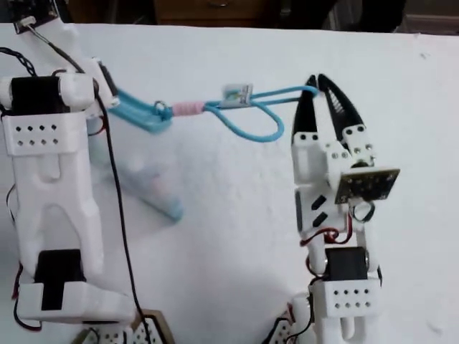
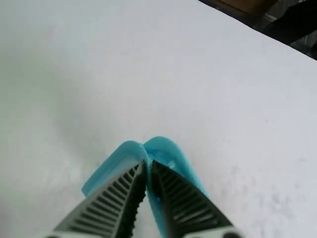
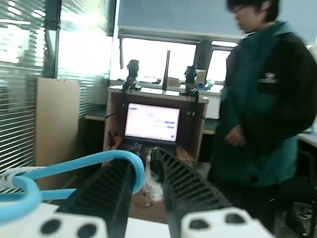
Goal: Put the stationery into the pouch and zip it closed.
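The pouch (image 1: 154, 190) is see-through with blue trim and hangs tilted over the white table, its upper blue edge (image 1: 140, 111) stretched sideways. My left gripper (image 2: 147, 166) is shut on that blue edge (image 2: 168, 158). A pink zipper piece (image 1: 188, 109) and a small tag (image 1: 237, 93) sit along the stretched line. From there a blue cord loop (image 1: 251, 118) runs to my right gripper (image 1: 315, 84), where it is hooked round the left finger. In the right wrist view the cord (image 3: 74, 166) passes between the black fingers of the right gripper (image 3: 147, 163). A pale shape shows faintly inside the pouch; I cannot tell what it is.
The white table (image 1: 237, 236) runs to a far edge (image 1: 215, 26) with dark furniture behind. A black cable (image 1: 118, 201) trails down along the left arm. The right arm's base (image 1: 344, 294) stands at the near edge.
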